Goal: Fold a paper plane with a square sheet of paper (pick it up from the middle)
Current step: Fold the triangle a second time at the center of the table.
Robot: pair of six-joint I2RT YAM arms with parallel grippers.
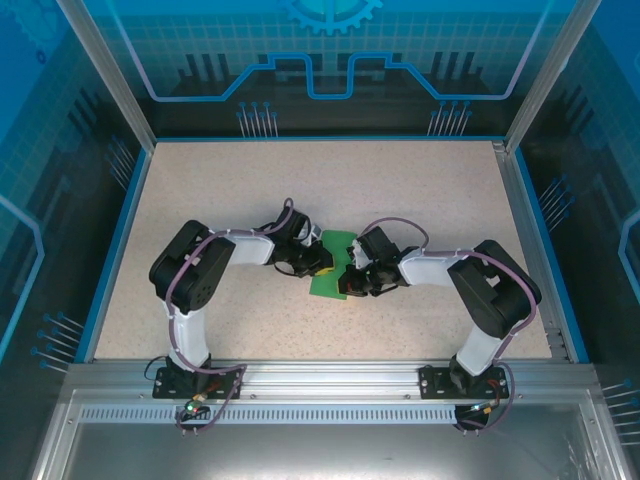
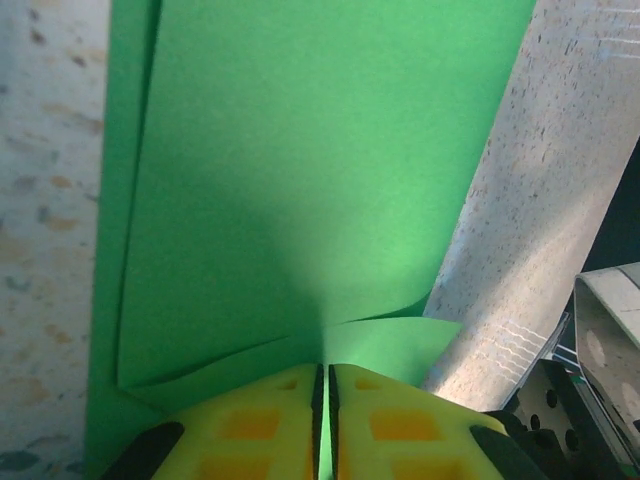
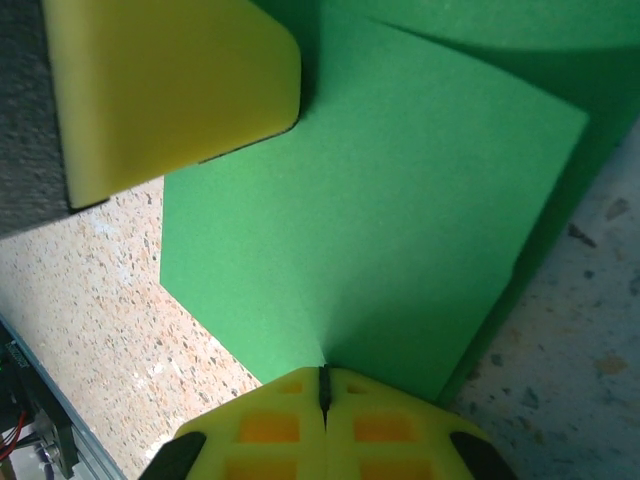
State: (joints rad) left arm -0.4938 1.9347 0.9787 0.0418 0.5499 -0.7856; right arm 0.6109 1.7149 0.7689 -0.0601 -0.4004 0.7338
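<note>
The bright green sheet of paper (image 1: 335,262) lies folded in layers at the middle of the speckled table, between my two grippers. My left gripper (image 1: 318,262) comes in from the left. In the left wrist view its yellow fingers (image 2: 250,420) are slightly open at the paper (image 2: 300,180), with a thin green strip between the jaws (image 2: 324,368) and a flap curling up beside them. My right gripper (image 1: 352,280) comes in from the right. Its jaws (image 3: 323,372) are shut on the paper's near edge (image 3: 380,200), which puckers there. The left gripper's yellow finger (image 3: 170,90) rests on the paper opposite.
The speckled tabletop (image 1: 300,190) has a blue rim (image 1: 115,250) on the left, back and right. An aluminium rail (image 1: 320,375) carries both arm bases along the front. Part of the right arm's grey body (image 2: 610,340) shows close beside the paper.
</note>
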